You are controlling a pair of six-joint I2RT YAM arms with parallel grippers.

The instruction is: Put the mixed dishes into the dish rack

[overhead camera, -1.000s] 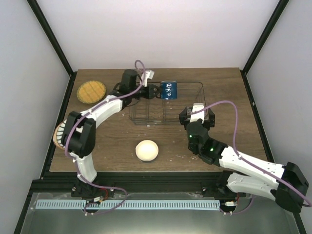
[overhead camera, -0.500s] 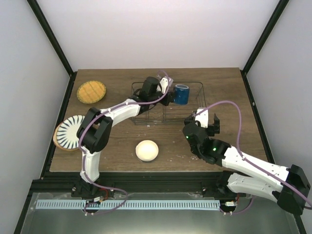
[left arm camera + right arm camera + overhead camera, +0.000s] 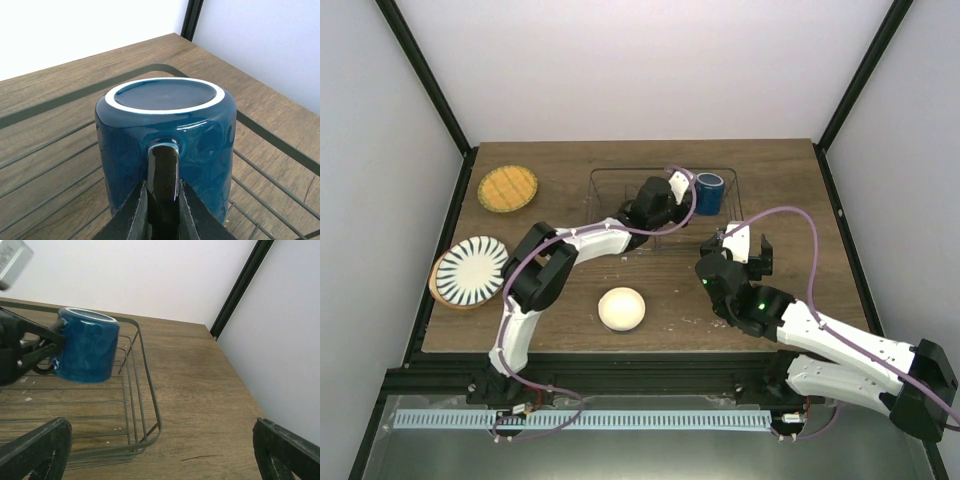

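Observation:
The dark blue cup point(image 3: 709, 193) is bottom up over the right end of the dish rack point(image 3: 620, 171). My left gripper point(image 3: 692, 196) is shut on its handle. In the left wrist view the jaws point(image 3: 162, 192) clamp the dark handle, with the cup point(image 3: 200, 145) just beyond over the rack wires point(image 3: 270, 175). The right wrist view shows the cup point(image 3: 87, 350) slightly tilted above the rack floor point(image 3: 150, 395). My right gripper point(image 3: 745, 246) is open and empty just outside the rack's near right corner. The cream bowl point(image 3: 622, 309), orange-yellow plate point(image 3: 507, 187) and striped plate point(image 3: 472, 268), lying on the tan plate point(image 3: 440, 292), are on the table.
The left arm stretches across the rack from the left. The wooden table point(image 3: 790, 200) is bare to the right of the rack. Black frame posts stand at the back corners.
My left gripper has carried the cup rightward from the rack's middle to its right end and turned it bottom up. The right gripper has shifted slightly right, away from the rack's corner.

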